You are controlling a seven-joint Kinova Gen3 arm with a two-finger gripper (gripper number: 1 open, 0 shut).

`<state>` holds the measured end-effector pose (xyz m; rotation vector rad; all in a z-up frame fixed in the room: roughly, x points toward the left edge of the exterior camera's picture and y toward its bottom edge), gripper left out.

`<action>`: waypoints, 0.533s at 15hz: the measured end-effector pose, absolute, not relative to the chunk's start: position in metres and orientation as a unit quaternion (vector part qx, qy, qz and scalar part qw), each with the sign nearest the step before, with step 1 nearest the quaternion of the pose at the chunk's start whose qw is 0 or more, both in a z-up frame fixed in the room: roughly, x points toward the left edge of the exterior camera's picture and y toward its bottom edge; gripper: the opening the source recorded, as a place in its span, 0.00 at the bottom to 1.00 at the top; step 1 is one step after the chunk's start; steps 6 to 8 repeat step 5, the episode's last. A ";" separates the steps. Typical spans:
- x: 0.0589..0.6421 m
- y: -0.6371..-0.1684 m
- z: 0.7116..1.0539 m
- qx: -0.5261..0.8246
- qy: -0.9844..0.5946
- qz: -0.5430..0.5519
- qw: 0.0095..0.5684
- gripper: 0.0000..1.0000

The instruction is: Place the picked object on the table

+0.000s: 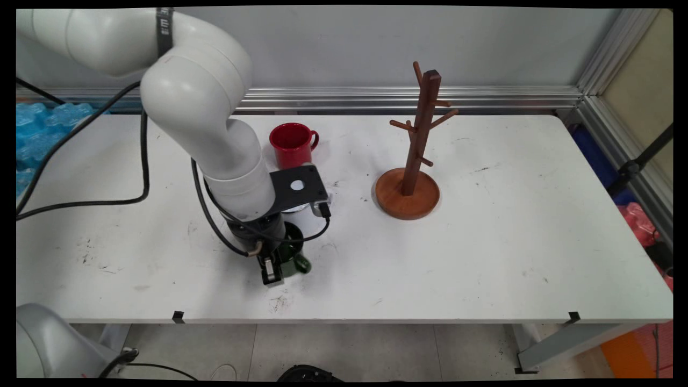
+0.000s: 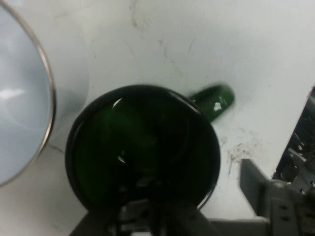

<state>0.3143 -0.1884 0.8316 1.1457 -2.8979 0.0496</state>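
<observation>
One table (image 1: 484,258): we are looking at a white, scuffed top that is carrying everything below.
Arm (image 1: 215,123): it is reaching down from the upper left, and its cables are hanging over the table's left half.
Mug tree (image 1: 414,156): the wooden stand is sitting upright on its round base, well apart to the right, with every peg bare.
Red mug (image 1: 291,145): it is standing upright on the far side of the arm, handle pointing right.
White cup (image 2: 19,98): it is standing just beside the green mug on its far side, and the wrist is mostly hiding it from above.
Green mug (image 2: 142,147): it is standing upright at the near centre-left, directly under the hand, with its handle (image 2: 214,101) sticking out to the right.
Gripper (image 1: 274,269): it is hanging low over the mug's near rim. We are seeing the jaws parted, one finger dipping inside the mug and the other finger (image 2: 263,191) waiting outside, not yet touching the wall.
</observation>
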 end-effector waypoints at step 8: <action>0.311 -0.190 0.828 0.369 -0.929 0.013 0.019 1.00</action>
